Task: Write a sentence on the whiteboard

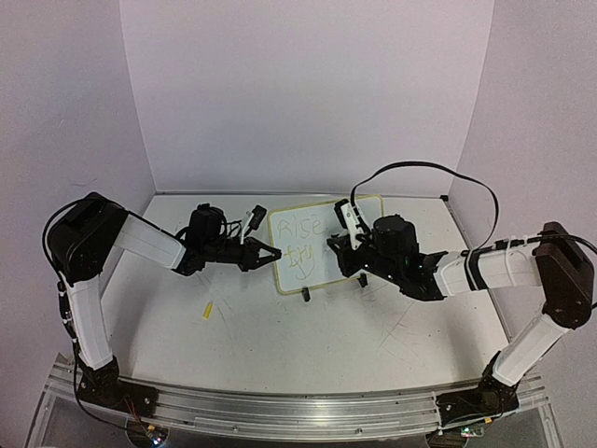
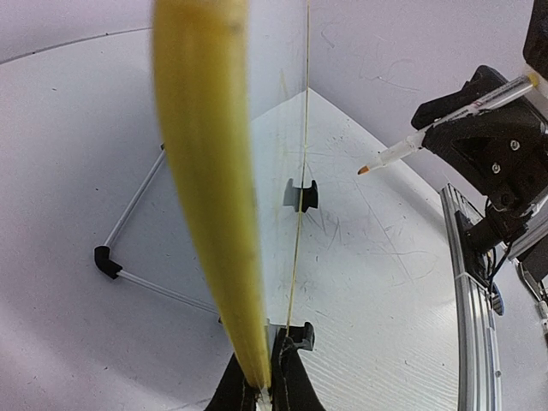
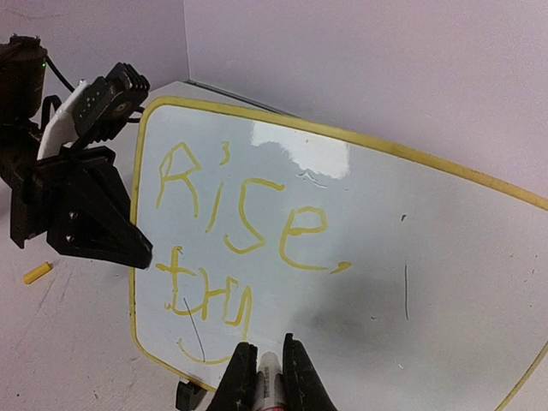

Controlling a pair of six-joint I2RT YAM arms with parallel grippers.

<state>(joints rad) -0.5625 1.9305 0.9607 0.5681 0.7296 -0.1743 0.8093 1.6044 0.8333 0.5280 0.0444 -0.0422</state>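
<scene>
Propped upright on the table (image 1: 280, 364), back and centre, on black clip feet (image 1: 304, 296): the whiteboard (image 1: 322, 245). White, rounded corners, pale yellow rim, "Rise" in yellow with a scrawl beneath (second word hard to read). Pinched tight at the left rim by the left gripper (image 2: 264, 392). Clamped in the right gripper (image 3: 265, 355), a marker (image 2: 428, 133), tip near the face, not touching.

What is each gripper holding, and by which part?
The left gripper pinches the whiteboard by the yellow rim of one side edge; the right gripper grips a marker by its barrel.
</scene>
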